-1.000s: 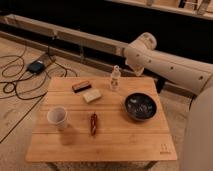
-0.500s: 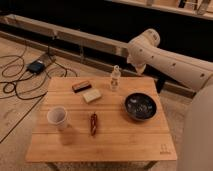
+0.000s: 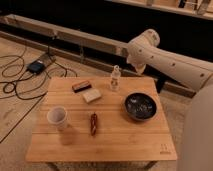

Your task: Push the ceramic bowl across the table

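Observation:
The ceramic bowl (image 3: 140,106) is dark, glossy and shallow, and it sits on the right side of the light wooden table (image 3: 120,140). My white arm (image 3: 170,62) comes in from the right edge and bends at a rounded joint (image 3: 146,42) above the table's far right corner. It is behind and above the bowl and apart from it. My gripper shows in this view.
On the table are a white paper cup (image 3: 57,118) at the left, a small red-brown item (image 3: 93,123) in the middle, a pale block (image 3: 92,95), a dark block (image 3: 81,86) and a small clear bottle (image 3: 115,78) at the far edge. Cables (image 3: 20,85) lie on the floor at the left.
The arm's joint has shifted slightly up and to the right. The bowl and the other things on the table have not moved.

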Available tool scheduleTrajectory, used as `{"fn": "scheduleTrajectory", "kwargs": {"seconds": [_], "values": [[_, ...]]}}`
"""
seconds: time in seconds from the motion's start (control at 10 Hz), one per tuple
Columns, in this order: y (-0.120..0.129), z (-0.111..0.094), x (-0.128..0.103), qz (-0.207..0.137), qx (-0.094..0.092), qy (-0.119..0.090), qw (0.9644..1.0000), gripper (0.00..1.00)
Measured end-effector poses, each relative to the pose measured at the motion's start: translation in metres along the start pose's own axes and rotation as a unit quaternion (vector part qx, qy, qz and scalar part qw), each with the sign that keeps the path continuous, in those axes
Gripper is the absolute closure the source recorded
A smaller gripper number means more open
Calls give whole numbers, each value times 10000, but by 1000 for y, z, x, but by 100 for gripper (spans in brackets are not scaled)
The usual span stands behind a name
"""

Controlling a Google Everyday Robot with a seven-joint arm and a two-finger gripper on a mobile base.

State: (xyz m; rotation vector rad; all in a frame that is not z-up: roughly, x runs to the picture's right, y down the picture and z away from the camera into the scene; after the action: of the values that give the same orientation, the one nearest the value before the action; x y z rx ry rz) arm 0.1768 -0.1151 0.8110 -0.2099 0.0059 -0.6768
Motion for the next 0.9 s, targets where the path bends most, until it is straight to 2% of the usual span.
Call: {"fn": "scheduleTrajectory", "kwargs": {"seconds": [0.7,0.9], "values": [[0,1,0,14,-8,-14,10000,39],[-1,9,4,72,-61,-72,9999,39]]}}
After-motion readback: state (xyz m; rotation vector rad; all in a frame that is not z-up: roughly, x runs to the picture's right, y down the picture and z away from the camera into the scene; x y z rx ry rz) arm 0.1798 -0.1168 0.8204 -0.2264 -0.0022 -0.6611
